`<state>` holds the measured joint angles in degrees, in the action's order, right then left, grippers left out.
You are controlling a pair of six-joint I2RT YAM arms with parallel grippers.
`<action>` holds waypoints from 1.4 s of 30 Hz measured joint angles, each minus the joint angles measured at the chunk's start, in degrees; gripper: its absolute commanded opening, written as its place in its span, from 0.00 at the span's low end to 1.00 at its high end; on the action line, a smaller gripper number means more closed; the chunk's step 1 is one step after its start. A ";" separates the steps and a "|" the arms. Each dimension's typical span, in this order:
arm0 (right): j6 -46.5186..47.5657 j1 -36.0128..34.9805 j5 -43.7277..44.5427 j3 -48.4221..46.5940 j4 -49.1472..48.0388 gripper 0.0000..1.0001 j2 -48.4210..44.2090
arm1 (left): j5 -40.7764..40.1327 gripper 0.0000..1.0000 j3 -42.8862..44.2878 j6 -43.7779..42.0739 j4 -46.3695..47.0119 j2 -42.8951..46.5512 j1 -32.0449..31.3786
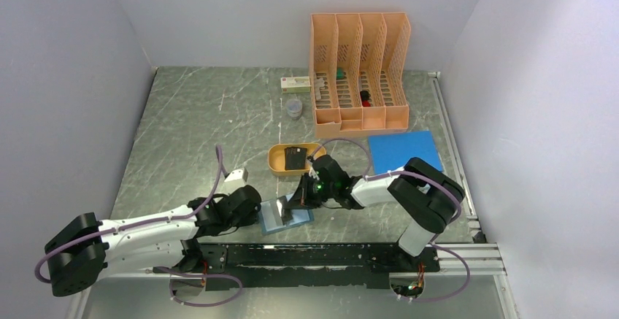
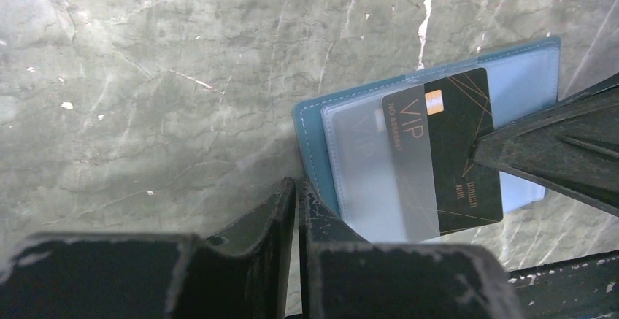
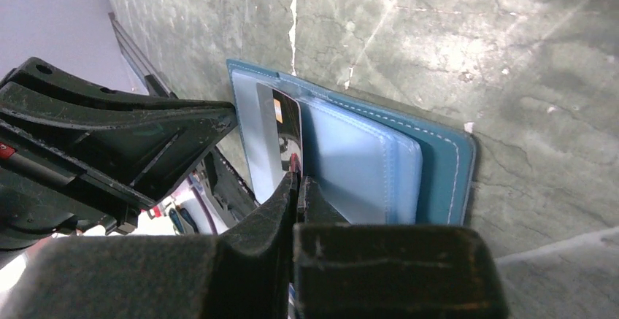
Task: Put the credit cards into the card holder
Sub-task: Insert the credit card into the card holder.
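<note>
Grey marble worktop [image 2: 146, 78], near edge, between the arms: black card [image 2: 444, 155] sits part-way into a clear pocket [image 2: 358, 166] of the open holder [image 2: 310, 133], about a third under the plastic, the rest bare. Long axis runs along the pocket mouth, so a long edge leads. Chip end is toward the top of the left wrist view, edges roughly square to the holder. Right end effector [image 3: 295, 184] looks clamped on the card's trailing edge. Left end effector [image 2: 296, 198] has fingers together, tips at the holder's edge; can't tell if it presses down. To seat it cleanly I'd keep the card low and flat, push straight across the mouth with no yaw, holder pinned, and release before the fingers snag the plastic. Spare cards [image 1: 295, 158] lie in the orange tray [image 1: 276, 162] just beyond.
</note>
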<state>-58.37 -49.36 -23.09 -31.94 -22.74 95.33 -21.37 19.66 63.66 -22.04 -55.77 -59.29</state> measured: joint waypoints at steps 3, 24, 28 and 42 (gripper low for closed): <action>-1.20 -0.20 0.48 0.59 -0.96 0.00 0.09 | 0.37 0.13 -0.68 0.02 1.46 0.31 0.00; -3.23 -3.04 2.95 -0.42 -2.08 0.00 0.44 | 2.03 0.12 -1.51 0.00 4.90 0.09 0.07; -2.67 -3.21 2.95 -0.90 -1.33 0.00 0.66 | 2.01 0.13 -1.51 0.02 5.11 -0.11 0.07; -0.24 -3.26 1.42 -3.28 1.25 0.00 2.36 | 1.92 0.14 -1.29 -0.31 5.20 -0.98 0.07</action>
<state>-58.61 -52.62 -21.67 -35.22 -21.50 97.69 -19.44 18.37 63.35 -16.84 -56.75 -59.22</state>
